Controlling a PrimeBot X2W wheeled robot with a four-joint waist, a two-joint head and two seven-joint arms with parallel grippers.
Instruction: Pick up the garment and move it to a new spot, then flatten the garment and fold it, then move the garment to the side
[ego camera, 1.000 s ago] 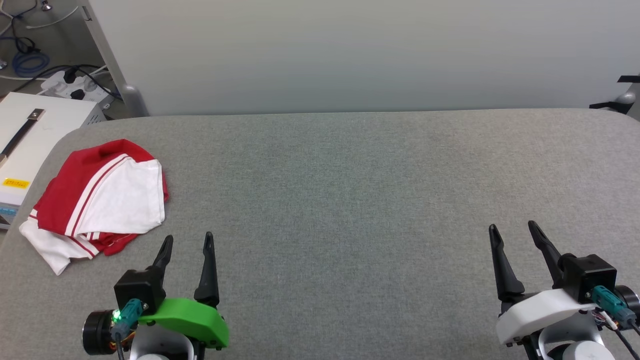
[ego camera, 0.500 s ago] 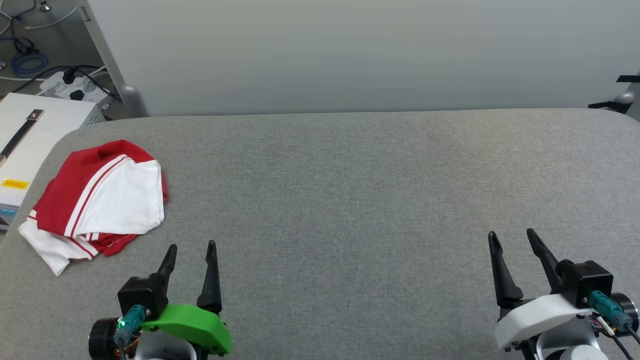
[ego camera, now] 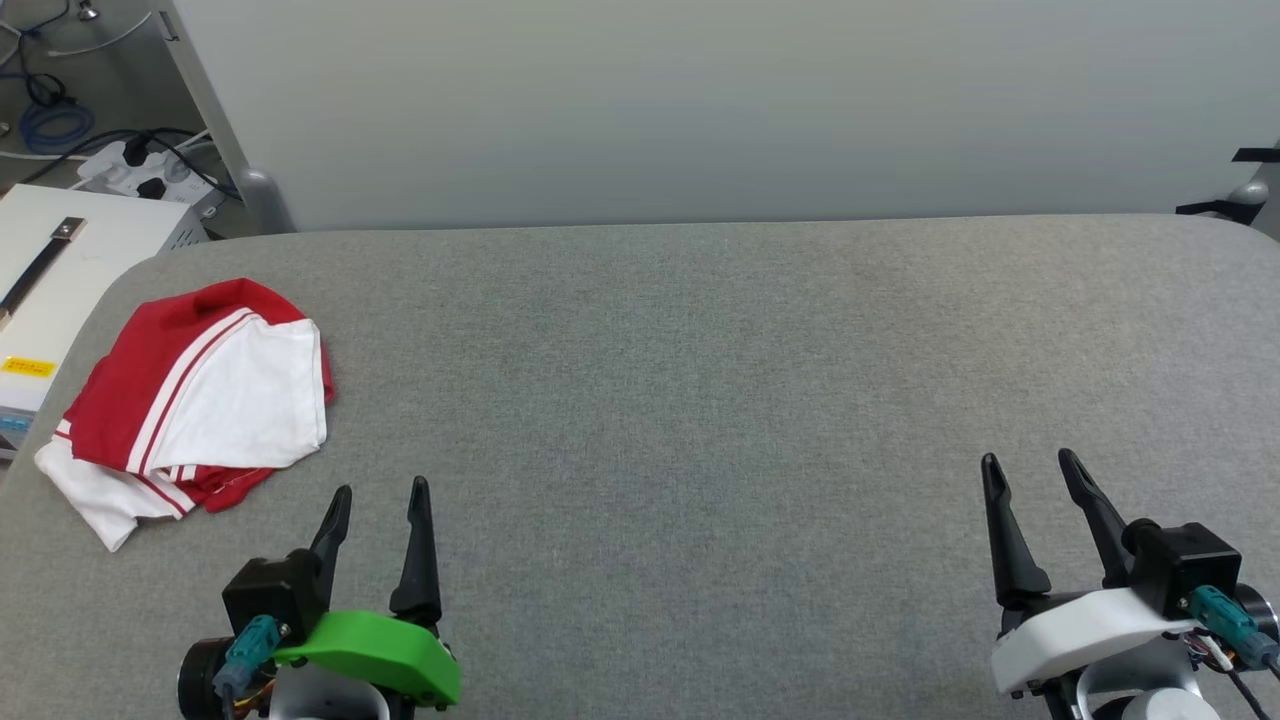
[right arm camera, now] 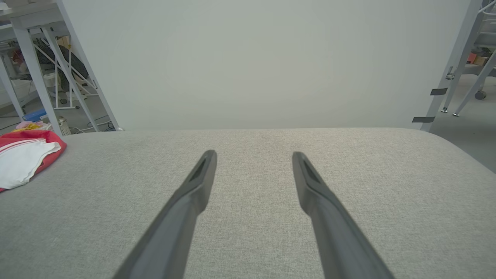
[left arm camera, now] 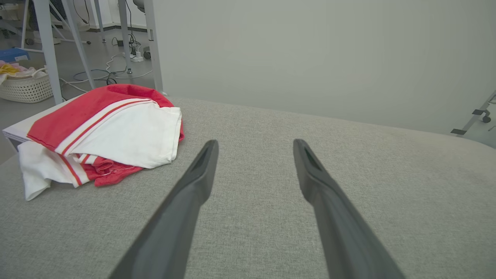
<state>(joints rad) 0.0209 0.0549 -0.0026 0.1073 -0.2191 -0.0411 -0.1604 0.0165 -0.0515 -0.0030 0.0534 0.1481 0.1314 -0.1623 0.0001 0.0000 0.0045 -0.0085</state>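
Red-and-white soft jersey [ego camera: 230, 400]: crumpled, lower layers hidden, white sleeve topmost
Left gripper [ego camera: 381, 486]: wide, empty
Right gripper [ego camera: 1028, 456]: wide, empty

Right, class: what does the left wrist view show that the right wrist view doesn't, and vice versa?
Left wrist view, not the right: the left gripper, open, and a white basket on the floor. Right wrist view, not the left: the right gripper, open, and the rounded right corner of the table. Both: the garment heaped on the grey table, and the pale wall panel behind.
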